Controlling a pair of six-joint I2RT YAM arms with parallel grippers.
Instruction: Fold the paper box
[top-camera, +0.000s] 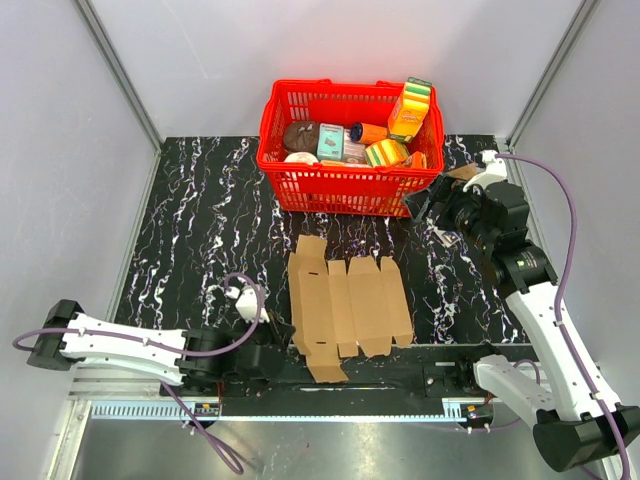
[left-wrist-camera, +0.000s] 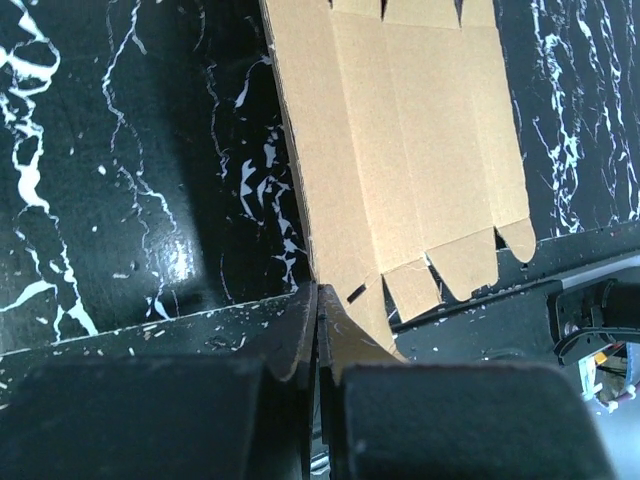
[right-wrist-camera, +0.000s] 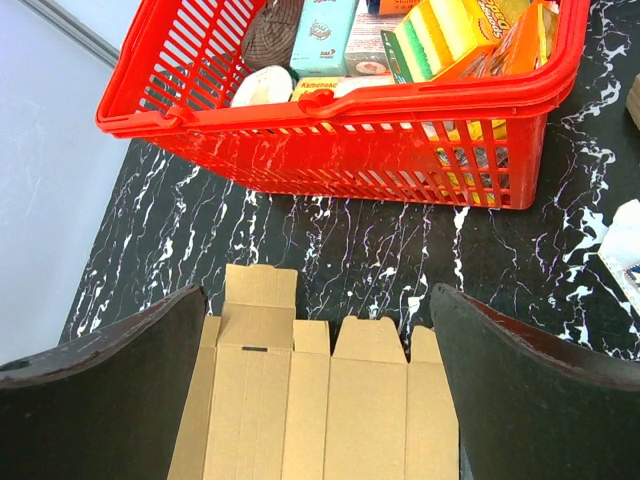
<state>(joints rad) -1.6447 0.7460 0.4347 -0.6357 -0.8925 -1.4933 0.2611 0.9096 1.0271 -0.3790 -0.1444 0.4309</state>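
Note:
The paper box lies flat and unfolded on the black marble table, near the front edge, with its flaps spread out. It also shows in the left wrist view and the right wrist view. My left gripper is low at the box's near left corner. Its jaws are pressed together with the edge of a cardboard flap between them. My right gripper hangs high by the basket's right front corner, wide open and empty, looking down over the box's far flaps.
A red basket full of groceries stands behind the box; its rim is just beyond my right fingers. A small brown thing and a white item lie at the right. The table's front rail runs under the box's near flaps.

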